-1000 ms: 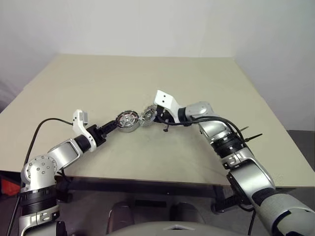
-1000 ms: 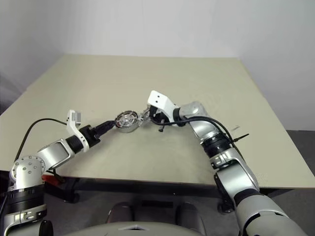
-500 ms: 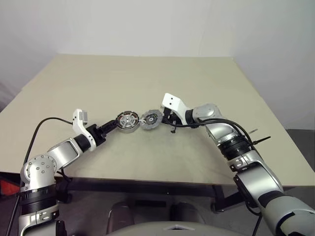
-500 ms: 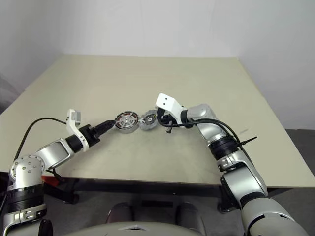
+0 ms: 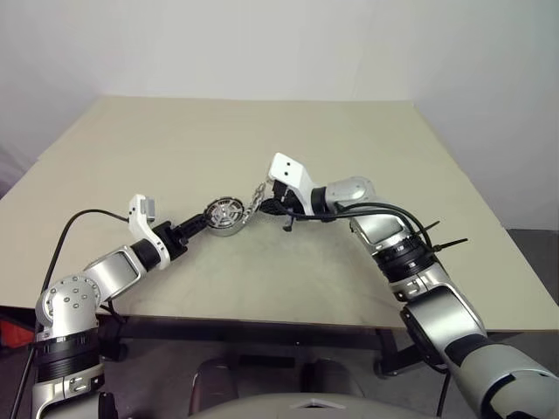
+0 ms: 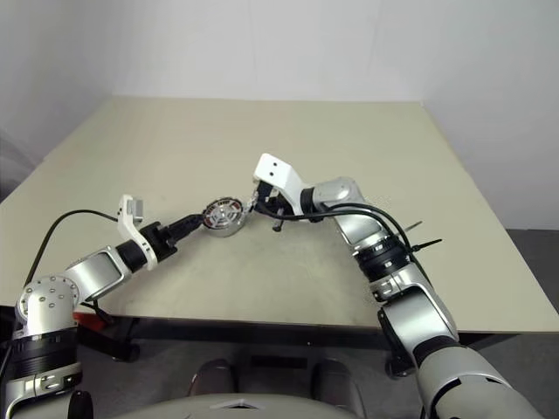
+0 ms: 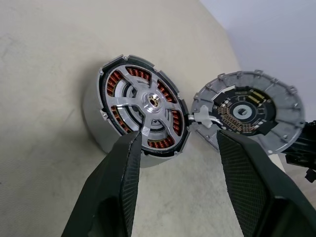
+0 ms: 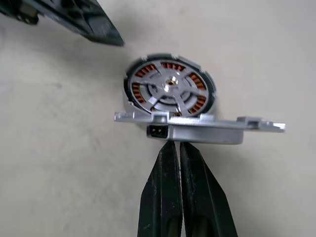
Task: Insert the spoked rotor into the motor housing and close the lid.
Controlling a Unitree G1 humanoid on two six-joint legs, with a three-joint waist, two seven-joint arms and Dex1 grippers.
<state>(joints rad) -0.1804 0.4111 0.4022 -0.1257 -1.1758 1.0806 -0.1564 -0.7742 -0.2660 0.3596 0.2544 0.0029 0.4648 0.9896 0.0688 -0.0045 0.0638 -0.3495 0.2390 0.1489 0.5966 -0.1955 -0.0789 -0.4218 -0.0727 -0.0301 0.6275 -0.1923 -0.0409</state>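
rotor: your spoked rotor [image 7: 142, 117] sits in the motor housing [image 7: 94, 121] on the desk [image 5: 262, 140] | left fingers [image 7: 121, 187] parted, straddling its near rim | right fingers [image 8: 178, 163] pinched together, lid [image 8: 200, 129] at their tips, edge-on just right of housing

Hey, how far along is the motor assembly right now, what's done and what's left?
Done: the spoked rotor looks seated inside the motor housing, copper windings showing. In hand: the right gripper pinches the lid by its edge, tilted beside the housing, while the open left gripper sits at the housing's near side. Left: lay the lid flat on top and close it.
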